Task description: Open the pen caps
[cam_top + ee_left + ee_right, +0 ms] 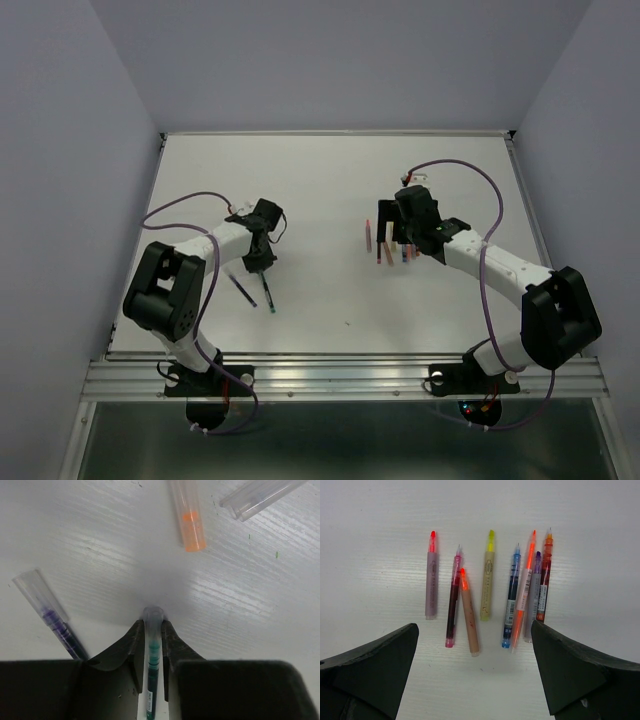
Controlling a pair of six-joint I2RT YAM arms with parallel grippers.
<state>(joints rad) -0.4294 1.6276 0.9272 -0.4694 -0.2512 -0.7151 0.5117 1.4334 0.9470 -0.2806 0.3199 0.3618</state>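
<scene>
Where the left arm works, over the left part of the white tabletop [330, 170], a capped purple pen [57, 625] lies loose just beside my left fingers [125, 652]. Those fingers are pressed against both sides of a teal pen [151, 680], pinching its clear cap [153, 615], which pokes out just past the tips. Further right lie a clear tube with an orange end [189, 520], cap or pen I cannot tell, and loose clear caps [260, 497].

I judge the teal pen to be light, thin, stiff and smooth, so it may roll or twist in a weak pinch. The barrel is the place to hold firmly. The cap wants a gentle grip on its sides and a straight pull along the pen, since thin clear plastic may crack.

On the right, my right fingers [375, 665] are spread wide, holding nothing, above a row of uncapped pens [487, 587].
</scene>
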